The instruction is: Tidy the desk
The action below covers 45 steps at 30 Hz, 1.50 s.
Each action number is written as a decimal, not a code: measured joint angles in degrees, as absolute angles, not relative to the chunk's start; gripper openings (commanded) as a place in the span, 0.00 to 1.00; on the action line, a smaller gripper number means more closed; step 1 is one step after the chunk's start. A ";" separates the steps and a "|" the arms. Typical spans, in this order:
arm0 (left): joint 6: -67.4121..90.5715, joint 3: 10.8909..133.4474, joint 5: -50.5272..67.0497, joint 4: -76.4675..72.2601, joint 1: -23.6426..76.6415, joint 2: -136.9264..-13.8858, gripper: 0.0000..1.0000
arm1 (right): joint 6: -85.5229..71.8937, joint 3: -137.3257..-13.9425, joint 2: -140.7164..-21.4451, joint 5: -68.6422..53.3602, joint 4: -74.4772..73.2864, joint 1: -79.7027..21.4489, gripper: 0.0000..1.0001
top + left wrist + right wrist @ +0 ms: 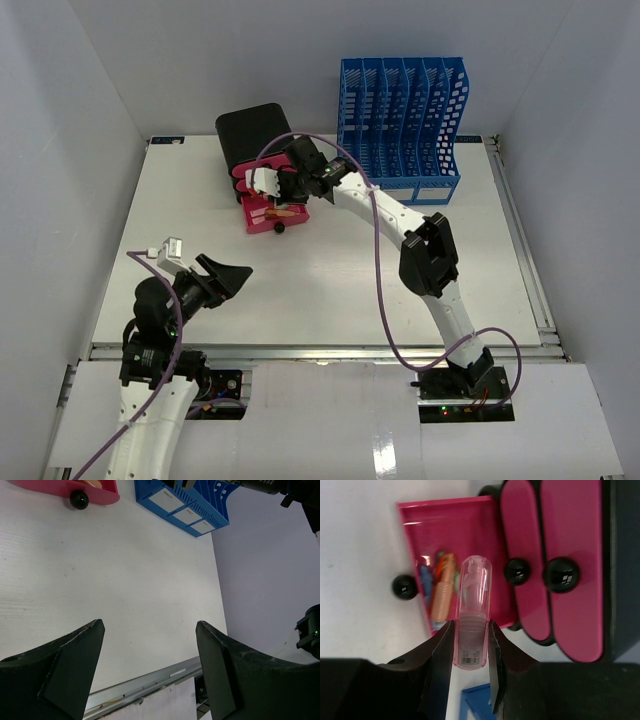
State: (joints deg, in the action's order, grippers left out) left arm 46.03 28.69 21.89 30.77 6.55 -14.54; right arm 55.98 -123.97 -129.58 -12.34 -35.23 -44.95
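Note:
The white desk (330, 270) carries a black box (252, 132) with pink drawers at the back. Its lowest pink drawer (262, 216) is pulled open and holds an orange pen (443, 587) and other small items. My right gripper (268, 183) is shut on a translucent pink tube (471, 610) with a barcode label and holds it just above the open drawer (450, 530). In the right wrist view the gripper (470, 630) grips the tube's lower half. My left gripper (226, 274) is open and empty above the desk's front left, also seen in its own view (150, 625).
A blue slotted file rack (402, 125) stands at the back right, also in the left wrist view (185, 507). Two closed pink drawers (547, 555) sit beside the open one. A metal rail (320, 350) runs along the desk's front edge.

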 measured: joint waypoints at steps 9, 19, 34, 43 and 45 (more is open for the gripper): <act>47.07 27.44 21.91 30.70 6.55 -14.52 0.85 | 55.92 -123.66 -137.96 -1.03 -20.25 -46.94 0.55; 46.95 27.44 21.94 30.35 6.55 -14.50 0.85 | 53.43 -116.39 -136.02 1.33 -16.37 -46.63 0.55; 45.87 27.90 22.72 29.97 6.55 -14.23 0.85 | 80.13 -101.57 -116.09 -36.64 -34.75 -41.78 0.10; 45.20 28.21 22.94 29.92 6.55 -14.17 0.85 | 81.75 -103.37 -126.23 -34.22 -37.45 -44.05 0.08; 45.03 28.23 22.94 29.88 6.55 -14.17 0.85 | 79.80 -103.37 -127.77 -31.87 -35.70 -44.70 0.08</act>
